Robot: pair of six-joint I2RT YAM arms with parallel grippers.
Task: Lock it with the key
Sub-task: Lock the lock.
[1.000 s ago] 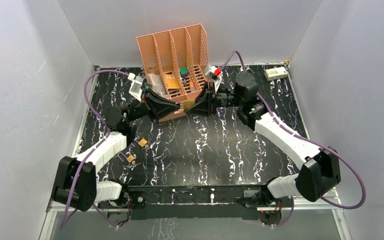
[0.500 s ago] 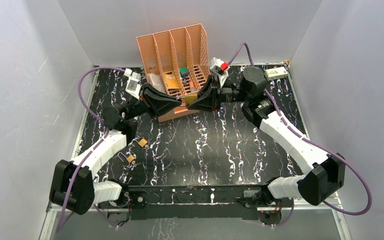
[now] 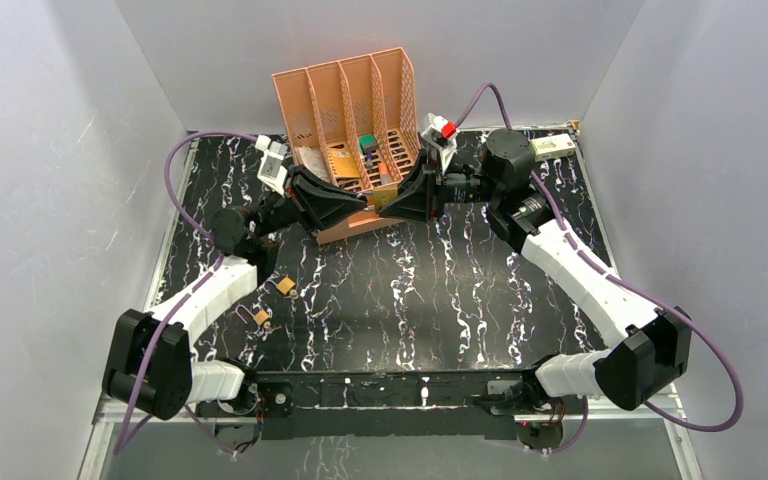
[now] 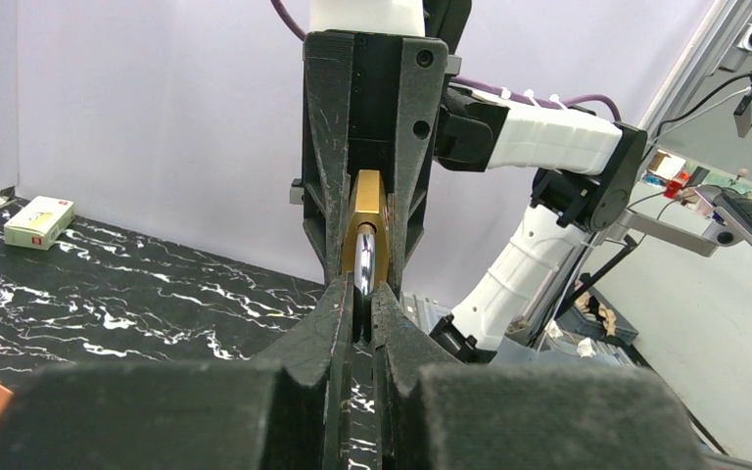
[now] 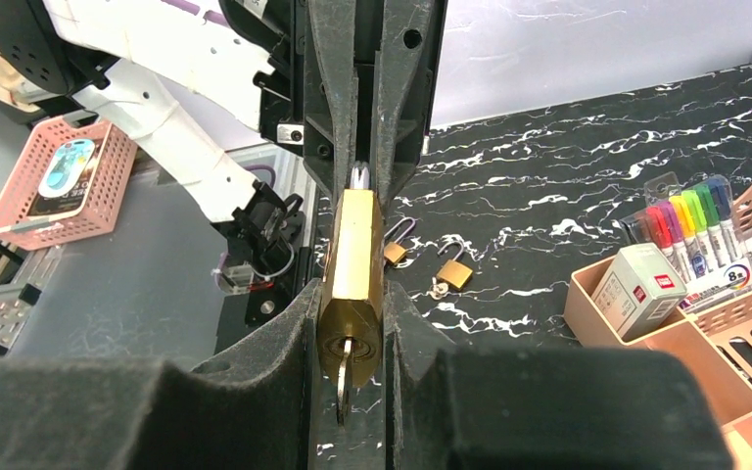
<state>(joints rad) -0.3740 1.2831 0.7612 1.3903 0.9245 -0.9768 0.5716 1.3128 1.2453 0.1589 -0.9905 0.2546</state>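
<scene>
Right wrist view: right gripper (image 5: 351, 290) is clamped on the body of a brass padlock (image 5: 350, 257), fingers (image 5: 299, 328) pressed against both flat sides with no gap. The key (image 5: 344, 384) sits in the keyway on the padlock's bottom face, its bow sticking out toward the camera between the two fingers and nothing gripping it. At the far end of the padlock, the left gripper (image 4: 362, 294) comes in nose to nose. Left wrist view shows its fingers (image 4: 328, 328) pinched tight on the silver shackle (image 4: 365, 264), with the brass body beyond it inside the other jaws. Top external view puts both grippers tip to tip above the table, just in front of the orange file organizer (image 3: 345, 100), padlock off the surface. I can't tell whether the shackle is seated or popped. The surface is a black marble-pattern table (image 3: 440, 290). Two small brass padlocks (image 5: 453, 272) lie near each other on it below the left arm. A marker pack (image 5: 690, 220) and a white box (image 5: 641, 284) sit in the organizer's front tray. A small carton (image 3: 552, 146) sits at the far right corner. Plain grey walls (image 3: 70, 150) close in three sides. A pink basket (image 5: 64, 181) sits off the table.
</scene>
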